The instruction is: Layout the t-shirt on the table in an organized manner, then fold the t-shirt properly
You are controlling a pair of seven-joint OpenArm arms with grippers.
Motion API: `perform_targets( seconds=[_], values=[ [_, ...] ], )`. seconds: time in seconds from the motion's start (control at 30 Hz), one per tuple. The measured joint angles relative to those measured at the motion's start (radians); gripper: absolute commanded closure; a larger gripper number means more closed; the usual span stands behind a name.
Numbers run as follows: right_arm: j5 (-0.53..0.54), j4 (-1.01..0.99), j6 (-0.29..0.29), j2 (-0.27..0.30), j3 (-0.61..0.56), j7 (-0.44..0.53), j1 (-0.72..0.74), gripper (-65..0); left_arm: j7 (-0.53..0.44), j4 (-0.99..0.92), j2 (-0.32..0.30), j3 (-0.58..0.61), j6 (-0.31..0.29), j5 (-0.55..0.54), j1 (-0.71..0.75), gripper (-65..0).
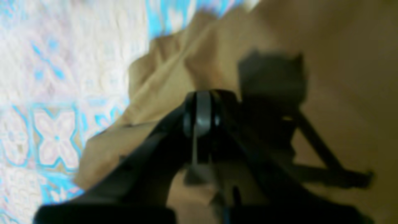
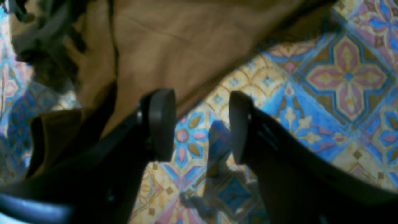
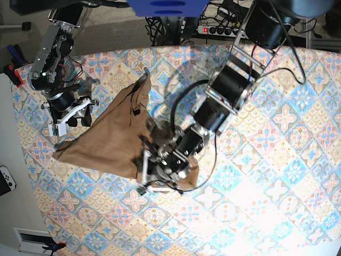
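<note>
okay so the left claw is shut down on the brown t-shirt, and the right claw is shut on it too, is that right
Not quite. The left claw is shut down on the t-shirt, but the right claw is open: the right wrist view shows its two pads standing apart with only the patterned table between them, the shirt's edge lying just beyond.

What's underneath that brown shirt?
The t-shirt lies bunched on the table, whose patterned tiles show all around it. Whatever sits beneath the cloth is covered. The left hand is shut down on the fabric; the right hand hangs open beside it.
</note>
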Motion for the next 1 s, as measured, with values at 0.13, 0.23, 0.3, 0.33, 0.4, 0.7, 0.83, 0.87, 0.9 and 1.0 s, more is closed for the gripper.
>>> perform_targets(
  seconds=[0.13, 0.23, 0.3, 0.33, 0.4, 0.7, 0.83, 0.87, 0.9, 1.0],
  values=[
    [-0.001, -0.002, -0.003, 0.002, 0.002, -0.003, 0.003, -26.7, 0.160, 0.393, -0.061, 0.007, -0.014, -0.023, 0.117, 0.0],
    [0.000, -0.003, -0.003, 0.002, 0.002, -0.002, 0.006, -26.7, 0.261, 0.591, -0.132, 0.006, -0.005, -0.010, 0.167, 0.0],
    [0.000, -0.004, -0.003, 0.001, 0.001, -0.001, 0.008, -26.7, 0.293, 0.660, -0.174, 0.003, -0.002, 0.003, 0.205, 0.0],
    [0.001, -0.004, -0.003, 0.000, 0.000, -0.001, 0.006, -26.7, 0.311, 0.702, -0.200, -0.002, -0.002, 0.003, 0.240, 0.0],
    [0.000, -0.005, -0.003, 0.000, -0.001, -0.001, 0.006, -26.7, 0.332, 0.791, -0.246, -0.002, -0.003, 0.001, 0.304, 0.0],
    [0.000, -0.006, -0.003, -0.002, -0.002, -0.001, 0.005, -26.7, 0.426, 1.229, -0.458, -0.082, -0.006, -0.014, 0.628, 0.0],
    [0.000, -0.006, -0.003, 0.000, -0.001, -0.001, 0.006, -26.6, 0.445, 1.227, -0.467, -0.185, -0.003, 0.004, 0.702, 0.0],
    [0.000, -0.006, -0.003, 0.000, -0.001, -0.001, 0.006, -26.6, 0.439, 1.227, -0.467, -0.185, -0.002, 0.004, 0.697, 0.0],
    [0.000, -0.006, -0.003, -0.002, -0.001, 0.000, 0.007, -26.6, 0.433, 1.227, -0.463, -0.184, -0.004, 0.003, 0.691, 0.0],
    [0.000, -0.006, -0.003, -0.026, 0.001, -0.002, 0.003, -26.6, 0.441, 1.227, -0.415, -0.180, -0.005, 0.001, 0.649, -10.7]
  ],
)
